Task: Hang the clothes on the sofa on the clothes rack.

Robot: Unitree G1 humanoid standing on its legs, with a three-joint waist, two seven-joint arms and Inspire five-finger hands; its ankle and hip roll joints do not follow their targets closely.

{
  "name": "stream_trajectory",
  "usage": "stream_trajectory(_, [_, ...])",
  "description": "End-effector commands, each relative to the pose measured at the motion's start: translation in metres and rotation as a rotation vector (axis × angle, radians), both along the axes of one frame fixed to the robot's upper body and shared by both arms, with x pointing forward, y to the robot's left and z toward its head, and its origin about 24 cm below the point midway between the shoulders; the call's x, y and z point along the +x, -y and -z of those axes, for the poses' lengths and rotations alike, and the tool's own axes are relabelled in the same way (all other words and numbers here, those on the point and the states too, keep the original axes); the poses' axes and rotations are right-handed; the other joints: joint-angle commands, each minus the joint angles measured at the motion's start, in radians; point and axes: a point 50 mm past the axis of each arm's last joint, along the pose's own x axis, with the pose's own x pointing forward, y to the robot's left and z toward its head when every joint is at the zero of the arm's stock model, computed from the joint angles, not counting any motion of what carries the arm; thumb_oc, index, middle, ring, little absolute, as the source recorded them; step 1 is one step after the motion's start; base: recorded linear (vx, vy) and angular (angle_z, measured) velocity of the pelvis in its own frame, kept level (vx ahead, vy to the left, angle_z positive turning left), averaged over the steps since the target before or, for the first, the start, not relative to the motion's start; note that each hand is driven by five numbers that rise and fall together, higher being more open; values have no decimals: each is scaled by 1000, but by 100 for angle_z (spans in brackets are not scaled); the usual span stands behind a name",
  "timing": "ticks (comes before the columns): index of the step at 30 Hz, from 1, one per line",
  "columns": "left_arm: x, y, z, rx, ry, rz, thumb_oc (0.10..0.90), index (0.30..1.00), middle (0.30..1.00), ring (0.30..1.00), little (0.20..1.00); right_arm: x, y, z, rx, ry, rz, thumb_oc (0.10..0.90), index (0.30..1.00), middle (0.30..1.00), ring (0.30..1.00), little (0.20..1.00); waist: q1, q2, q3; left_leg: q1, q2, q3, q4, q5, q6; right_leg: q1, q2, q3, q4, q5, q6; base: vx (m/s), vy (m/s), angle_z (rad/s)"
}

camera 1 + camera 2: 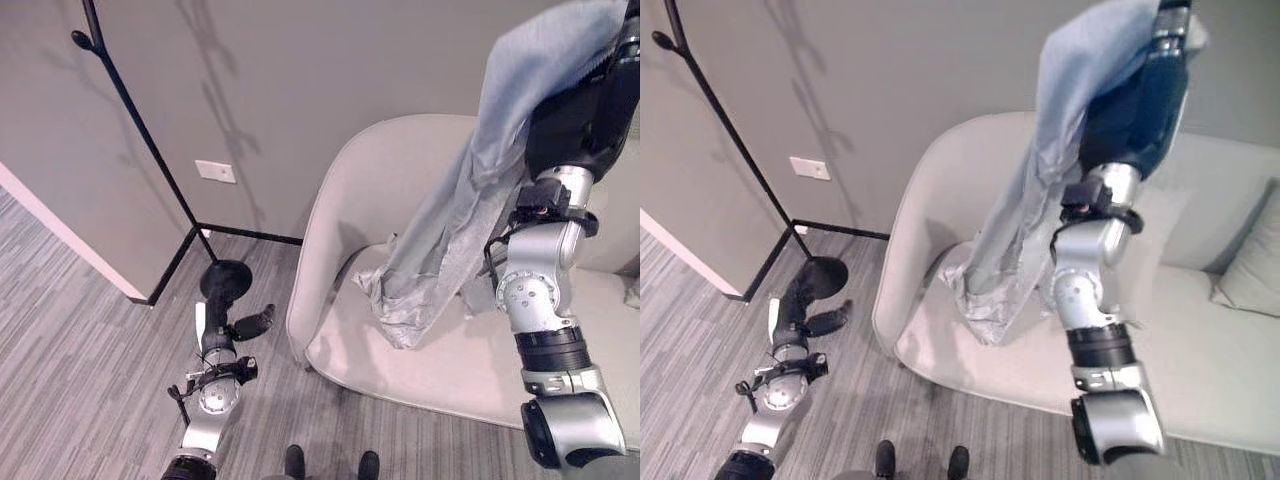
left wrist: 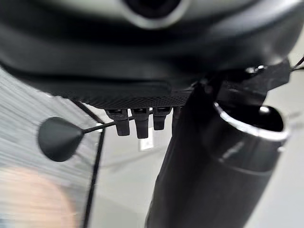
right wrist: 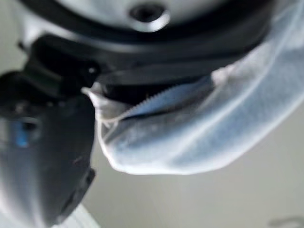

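Raised at about one o'clock, the right hand (image 3: 52,142) is seen closed on a light blue-grey garment (image 1: 470,190); a fold with a zip is pinched between thumb and fingers in the right wrist view. From the grip the cloth is draped down, its lower end resting on the seat of the pale sofa (image 1: 400,370). Low at seven o'clock, the left hand (image 1: 235,325) is held relaxed with straight fingers, grasping nothing, just beside the round base of the black coat rack (image 1: 150,150), which is stood at ten o'clock by the wall.

Right hand (image 1: 1170,20) cut off by the frame's upper edge, fingers buried in the grey garment (image 1: 1040,180); clothes rack (image 1: 140,130) top cropped.
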Motion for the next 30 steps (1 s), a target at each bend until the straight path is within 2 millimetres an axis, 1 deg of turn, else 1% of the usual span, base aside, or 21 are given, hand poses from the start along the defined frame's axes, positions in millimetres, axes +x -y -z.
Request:
stream_trajectory(1, [15, 13, -35, 25, 218, 88, 800, 900, 900, 900, 900, -10, -10, -60, -101, 225, 38, 400, 300, 300, 300, 300, 4, -60, -185, 33, 34, 27, 3, -108, -52, 51, -55, 57, 6, -88, 82, -6, -5, -4])
stream_trajectory(6, [15, 34, -32, 32, 202, 208, 800, 900, 900, 900, 900, -5, -12, -93, -99, 248, 59, 400, 300, 300, 300, 300, -7, -70, -195, 47, 34, 39, 3, -118, -49, 53, -54, 72, 6, -84, 86, -9, 0, -16])
stream_trajectory(9, [14, 48, -25, 47, 171, 287, 800, 900, 900, 900, 900, -6, -11, -121, -99, 278, 90, 400, 300, 300, 300, 300, -10, -78, -202, 52, 33, 42, 3, -121, -47, 54, -52, 77, 6, -82, 87, -6, 3, -5])
stream_trajectory(10, [14, 50, -24, 53, 166, 304, 800, 900, 900, 900, 900, -6, -12, -127, -91, 283, 92, 400, 300, 300, 300, 300, -10, -80, -204, 52, 34, 42, 3, -122, -47, 54, -52, 78, 6, -82, 88, -5, 4, -6])
stream_trajectory(11, [13, 58, -19, 67, 142, 350, 800, 900, 900, 900, 900, -8, -14, -141, -82, 302, 98, 400, 300, 300, 300, 300, -13, -88, -210, 55, 34, 42, 3, -124, -47, 57, -52, 77, 6, -82, 88, 0, 6, -7])
stream_trajectory(12, [15, 66, -20, 80, 144, 390, 800, 900, 900, 900, 900, -10, -17, -154, -81, 319, 108, 400, 300, 300, 300, 300, -15, -92, -213, 58, 35, 40, 3, -127, -46, 60, -50, 79, 6, -83, 89, 2, 2, -7])
stream_trajectory(13, [18, 76, -22, 81, 151, 426, 800, 900, 900, 900, 900, -12, -20, -162, -64, 329, 106, 400, 300, 300, 300, 300, -17, -96, -215, 60, 35, 38, 3, -128, -46, 63, -48, 80, 6, -85, 89, 9, -10, -5])
stream_trajectory(14, [25, 93, -31, 74, 183, 483, 800, 900, 900, 900, 900, -13, -31, -169, -63, 345, 87, 400, 300, 300, 300, 300, -26, -101, -217, 63, 36, 37, 3, -131, -45, 66, -46, 83, 7, -85, 88, 0, 0, 0])
stream_trajectory(16, [28, 106, -37, 70, 198, 525, 800, 900, 900, 900, 900, -13, -39, -170, -52, 350, 66, 400, 300, 300, 300, 300, -34, -103, -220, 67, 36, 39, 3, -133, -44, 67, -44, 85, 7, -85, 88, 0, 0, 0])
stream_trajectory(17, [31, 115, -39, 69, 203, 553, 800, 900, 900, 900, 900, -13, -46, -171, -50, 355, 49, 400, 300, 300, 300, 300, -39, -103, -220, 68, 36, 39, 3, -134, -43, 67, -44, 87, 7, -85, 87, 0, 0, 0])
stream_trajectory(21, [39, 148, -48, 108, 217, 637, 800, 900, 900, 900, 900, -9, -68, -167, -14, 342, -31, 400, 300, 300, 300, 300, -61, -100, -224, 76, 36, 47, 3, -140, -40, 66, -40, 98, 8, -83, 86, 5, -15, -7])
stream_trajectory(22, [44, 162, -53, 139, 224, 665, 800, 900, 900, 900, 900, -7, -81, -161, 8, 327, -80, 400, 300, 300, 300, 300, -74, -98, -225, 79, 36, 50, 3, -141, -39, 64, -39, 104, 8, -82, 85, 6, -16, -5])
stream_trajectory(23, [45, 163, -53, 139, 226, 664, 800, 900, 900, 900, 900, -7, -81, -162, 7, 329, -80, 400, 300, 300, 300, 300, -73, -96, -224, 79, 36, 51, 3, -142, -39, 64, -39, 104, 8, -82, 85, 1, -18, -4])
stream_trajectory(24, [47, 169, -57, 161, 237, 672, 800, 900, 900, 900, 900, -6, -88, -159, 14, 324, -105, 400, 300, 300, 300, 300, -80, -95, -224, 79, 35, 52, 3, -142, -38, 64, -39, 108, 8, -81, 84, -1, -13, -5])
stream_trajectory(26, [54, 179, -63, 212, 246, 662, 800, 900, 900, 900, 900, -7, -103, -153, 20, 321, -154, 400, 300, 300, 300, 300, -94, -90, -226, 81, 36, 57, 3, -143, -38, 61, -39, 115, 9, -80, 84, 0, -20, -11])
stream_trajectory(29, [65, 188, -69, 300, 244, 630, 800, 900, 900, 900, 900, -11, -124, -141, 14, 327, -237, 400, 300, 300, 300, 300, -113, -82, -225, 84, 37, 65, 3, -144, -38, 59, -39, 125, 10, -81, 83, 2, -17, -18])
stream_trajectory(30, [72, 193, -71, 325, 227, 603, 800, 900, 900, 900, 900, -16, -137, -133, -9, 338, -288, 400, 300, 300, 300, 300, -128, -76, -222, 87, 36, 71, 3, -144, -38, 55, -40, 131, 10, -79, 83, -5, -16, -11])
